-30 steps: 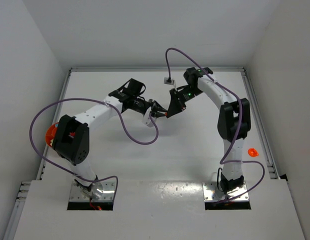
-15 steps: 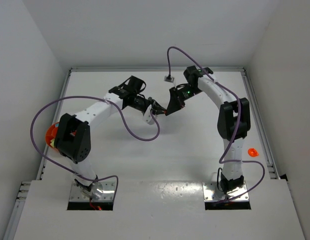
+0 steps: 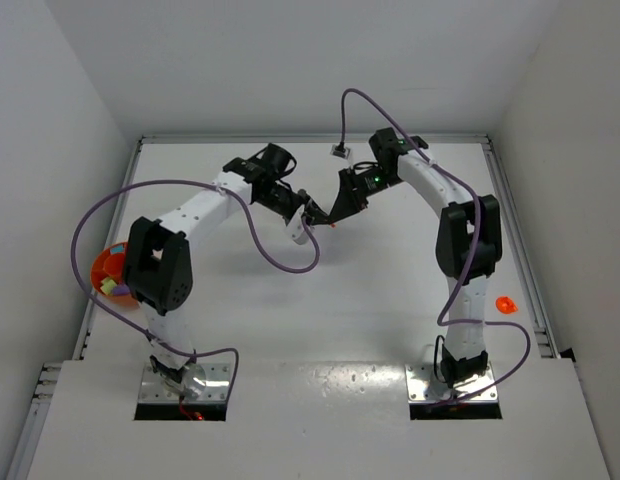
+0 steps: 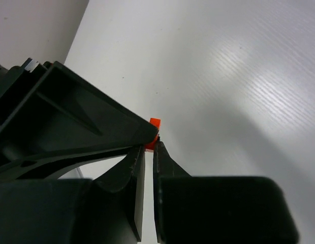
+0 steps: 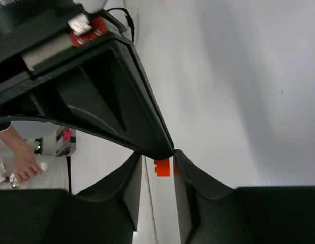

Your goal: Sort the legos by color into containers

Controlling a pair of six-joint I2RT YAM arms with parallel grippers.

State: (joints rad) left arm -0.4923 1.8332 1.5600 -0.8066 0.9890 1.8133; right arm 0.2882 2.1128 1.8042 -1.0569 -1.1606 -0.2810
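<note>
Orange plastic lego brick pinched in the near-closed left gripper; both arms have shifted back, right gripper slightly parted around it.

The white bench has a faintly ribbed surface with a soft sheen (fine parallel lines show close up). The left pincer and right pincer have matt black plastic fingers. The small orange plastic brick looks smooth and slightly glossy, as does the round orange plastic bowl.
</note>
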